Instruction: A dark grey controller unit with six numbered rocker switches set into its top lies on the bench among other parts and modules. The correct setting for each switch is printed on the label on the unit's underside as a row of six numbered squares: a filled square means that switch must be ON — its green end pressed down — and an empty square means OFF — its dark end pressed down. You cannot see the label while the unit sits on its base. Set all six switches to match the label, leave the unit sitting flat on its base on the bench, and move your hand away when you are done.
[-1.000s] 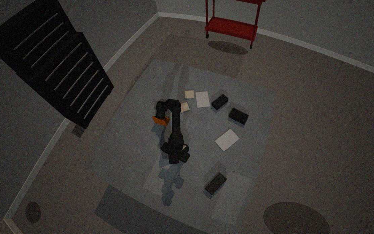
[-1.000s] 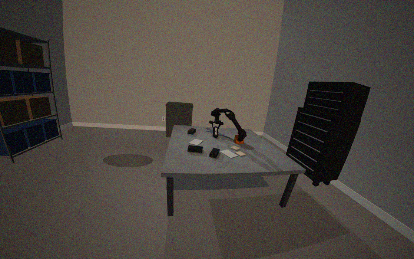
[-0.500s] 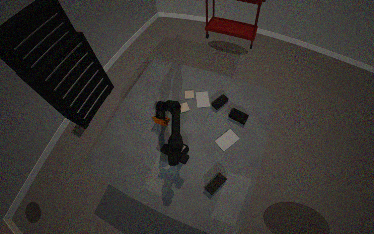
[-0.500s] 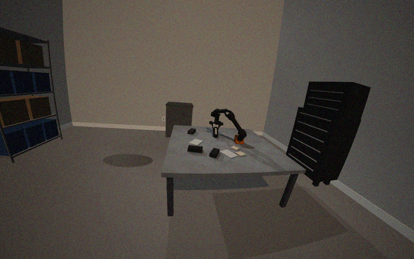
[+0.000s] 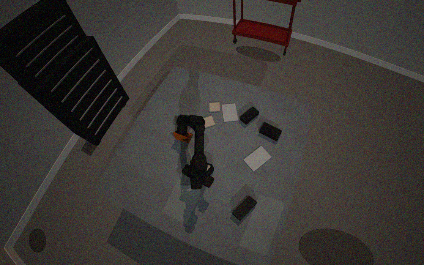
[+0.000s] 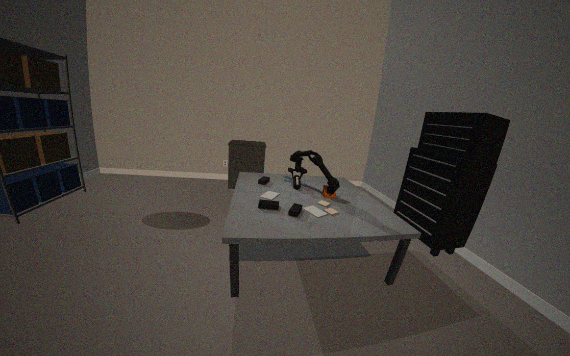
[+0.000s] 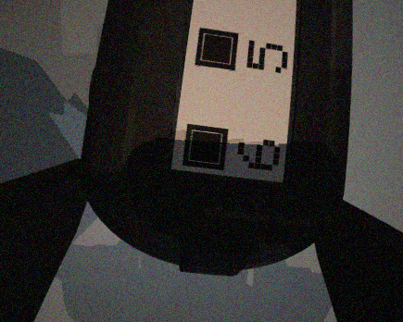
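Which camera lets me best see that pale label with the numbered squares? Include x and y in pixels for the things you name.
The wrist view: the pale printed label (image 6: 297,180) (image 7: 236,102) fills its middle, with squares 5 and 6 readable. The exterior view shows a tiny strip; the top view only a sliver.

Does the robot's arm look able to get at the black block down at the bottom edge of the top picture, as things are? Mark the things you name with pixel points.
Probably not yet: its gripper (image 6: 296,176) seems taken up with the controller unit (image 6: 296,182) (image 7: 236,102). Nothing visible stands between it and the black block (image 5: 244,207) (image 6: 263,180), though.
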